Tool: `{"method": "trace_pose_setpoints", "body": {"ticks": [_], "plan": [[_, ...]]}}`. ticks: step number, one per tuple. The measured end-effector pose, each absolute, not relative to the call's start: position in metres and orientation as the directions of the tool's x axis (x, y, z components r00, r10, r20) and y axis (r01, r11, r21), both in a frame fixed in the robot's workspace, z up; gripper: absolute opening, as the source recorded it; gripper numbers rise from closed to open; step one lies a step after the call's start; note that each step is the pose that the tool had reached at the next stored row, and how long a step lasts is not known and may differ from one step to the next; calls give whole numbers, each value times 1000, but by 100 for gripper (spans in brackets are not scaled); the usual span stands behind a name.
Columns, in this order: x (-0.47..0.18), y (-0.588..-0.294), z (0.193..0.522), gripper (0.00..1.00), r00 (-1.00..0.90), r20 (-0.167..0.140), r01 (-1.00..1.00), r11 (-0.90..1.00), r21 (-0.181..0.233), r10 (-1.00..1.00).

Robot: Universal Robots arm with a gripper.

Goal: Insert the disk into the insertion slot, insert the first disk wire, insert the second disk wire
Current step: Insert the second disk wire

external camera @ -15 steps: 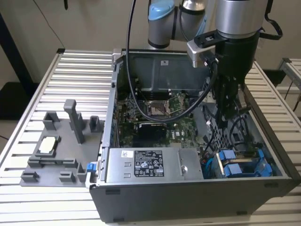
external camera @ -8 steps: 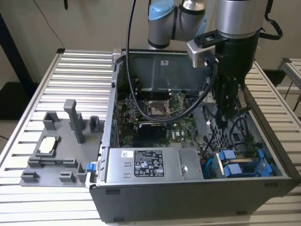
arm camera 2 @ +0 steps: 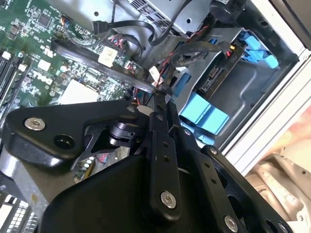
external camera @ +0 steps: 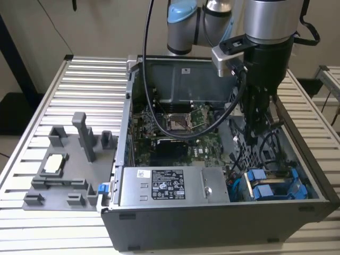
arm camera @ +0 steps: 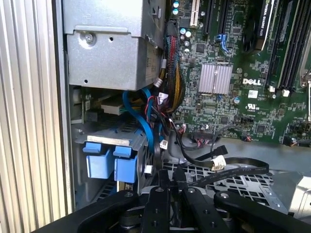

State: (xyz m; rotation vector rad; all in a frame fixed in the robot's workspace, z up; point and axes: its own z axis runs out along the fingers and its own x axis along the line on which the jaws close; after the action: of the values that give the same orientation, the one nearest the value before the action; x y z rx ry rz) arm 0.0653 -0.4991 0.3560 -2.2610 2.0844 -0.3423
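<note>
Exterior view | black gripper (external camera: 256,127) | grey sheet-metal insertion slot (external camera: 272,187), blue trim

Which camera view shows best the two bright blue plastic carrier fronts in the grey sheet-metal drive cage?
The first wrist view: the two bright blue plastic carrier fronts face it squarely, side by side. The exterior view sees them from above. The second wrist view shows them at a slant, past black cables.
</note>
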Motion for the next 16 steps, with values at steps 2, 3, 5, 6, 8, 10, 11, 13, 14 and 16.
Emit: {"method": "trace_pose_setpoints", "body": {"ticks": [2,3,5,6,8,10,11,13,14,16], "plan": [[67,-502,356,16,69,129,-979,-92,-181,-989],[68,-503,356,16,69,129,-979,-92,-180,-989],[69,-506,356,16,69,129,-980,-92,-177,-989],[70,-507,356,16,69,129,-980,-91,-176,-989],[72,-510,356,16,69,129,-981,-91,-174,-989],[74,-513,356,16,70,129,-981,-92,-171,-989],[75,-514,356,16,70,129,-981,-91,-169,-989],[77,-517,356,16,70,128,-982,-91,-166,-989],[78,-519,356,16,71,128,-982,-91,-165,-989],[80,-522,356,16,71,128,-983,-91,-162,-989]]}}
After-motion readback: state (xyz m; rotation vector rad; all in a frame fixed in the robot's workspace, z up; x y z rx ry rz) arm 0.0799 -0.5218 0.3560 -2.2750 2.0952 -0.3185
